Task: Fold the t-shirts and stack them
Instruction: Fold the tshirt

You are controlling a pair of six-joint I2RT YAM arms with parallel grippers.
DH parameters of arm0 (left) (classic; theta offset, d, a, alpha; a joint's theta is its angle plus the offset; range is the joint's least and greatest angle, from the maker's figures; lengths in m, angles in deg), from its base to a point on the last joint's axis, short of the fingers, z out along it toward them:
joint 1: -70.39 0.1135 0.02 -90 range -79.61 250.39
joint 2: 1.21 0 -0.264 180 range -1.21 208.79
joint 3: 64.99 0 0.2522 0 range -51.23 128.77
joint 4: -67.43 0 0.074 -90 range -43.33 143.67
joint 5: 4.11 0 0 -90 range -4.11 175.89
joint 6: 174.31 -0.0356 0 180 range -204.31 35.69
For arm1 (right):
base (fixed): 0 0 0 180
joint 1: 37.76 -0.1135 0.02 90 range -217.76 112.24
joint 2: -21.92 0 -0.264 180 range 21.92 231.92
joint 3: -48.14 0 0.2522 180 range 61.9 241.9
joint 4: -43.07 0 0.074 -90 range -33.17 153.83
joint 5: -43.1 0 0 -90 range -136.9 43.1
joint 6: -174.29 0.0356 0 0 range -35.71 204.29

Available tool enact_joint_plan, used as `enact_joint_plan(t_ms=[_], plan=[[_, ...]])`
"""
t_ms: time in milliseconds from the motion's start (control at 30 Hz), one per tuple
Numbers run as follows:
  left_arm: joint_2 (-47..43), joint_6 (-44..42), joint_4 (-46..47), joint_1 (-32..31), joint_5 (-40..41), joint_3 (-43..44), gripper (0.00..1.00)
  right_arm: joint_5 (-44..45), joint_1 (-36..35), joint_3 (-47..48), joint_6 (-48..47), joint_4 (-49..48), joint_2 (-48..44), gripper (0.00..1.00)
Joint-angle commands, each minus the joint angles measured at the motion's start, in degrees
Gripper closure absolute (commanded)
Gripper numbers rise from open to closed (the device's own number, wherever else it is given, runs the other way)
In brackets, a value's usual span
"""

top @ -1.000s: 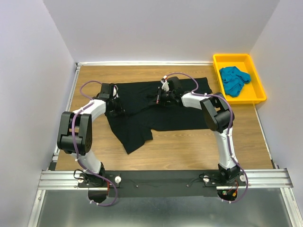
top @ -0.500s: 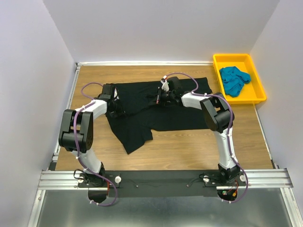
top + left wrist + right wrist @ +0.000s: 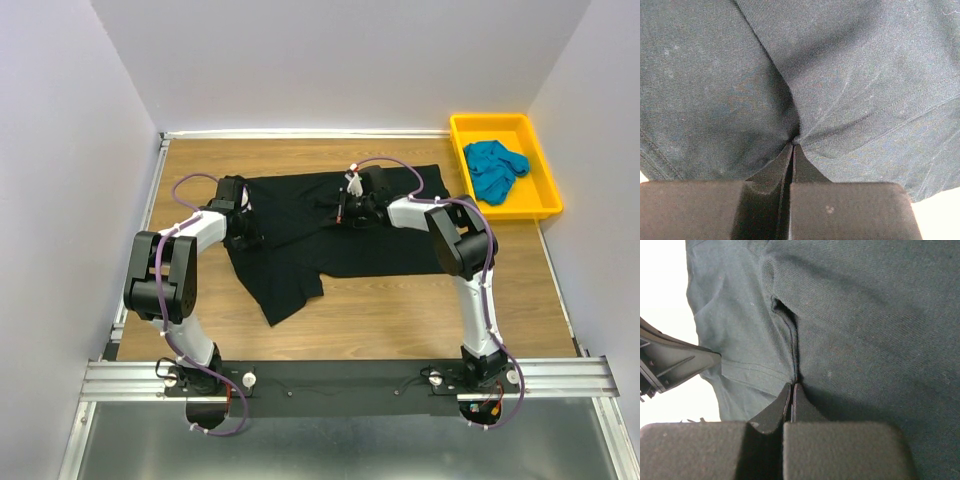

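Pinching soft, finely woven cloth, both your tools are clamped on the black shirt (image 3: 380,250): the left gripper (image 3: 793,146) puckers its left edge, and the right gripper (image 3: 791,385) nips a ridged fold near its middle. You have bare wood table (image 3: 400,320) nearer. The teal shirt (image 3: 493,168) lies crumpled in the tray (image 3: 470,125), far right.

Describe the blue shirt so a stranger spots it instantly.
Look to the far right corner of the wooden table, where a yellow tray sits. Crumpled inside it lies the teal t-shirt, bunched and bright, unlike the large black t-shirt spread out mid-table.
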Motion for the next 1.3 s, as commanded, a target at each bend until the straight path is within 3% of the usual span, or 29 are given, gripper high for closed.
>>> enact_joint_plan(t_ms=[0,333,433,467,567,667,800,967,1267], plan=[[0.6,-2.5,-4.2,0.0,2.5,-0.9,0.94,2.4,0.7,-0.5,-3.6,3.4,-1.7,0.99],[-2.2,-5.2,-9.0,0.0,-5.5,0.5,0.94,0.9,0.7,2.8,-4.9,5.6,-0.3,0.94],[-3.1,-5.7,-9.7,0.0,-5.7,-1.1,0.93,1.1,0.7,3.1,-5.9,6.5,-1.0,0.88],[-3.5,-5.6,-9.8,0.0,-5.6,-1.2,0.93,1.3,0.7,3.0,-6.3,6.6,-1.5,0.81],[-5.9,-4.9,-10.5,0.1,-4.3,-1.1,0.84,2.9,0.7,2.3,-8.0,8.6,-4.2,0.66],[-8.0,-3.6,-11.1,0.7,-1.7,2.0,0.67,4.5,1.7,0.7,-9.4,9.8,-7.7,0.55],[-10.9,-2.2,-11.4,1.1,4.0,4.5,0.48,7.6,5.3,-3.9,-11.2,12.2,-13.7,0.44],[-14.0,-2.2,-11.7,1.1,12.5,2.4,0.25,18.3,10.1,-11.9,-14.6,20.5,-22.2,0.38],[-19.4,1.0,-16.3,1.6,19.9,-3.4,0.25,41.3,16.7,-20.7,-16.0,37.1,-35.8,0.32]])
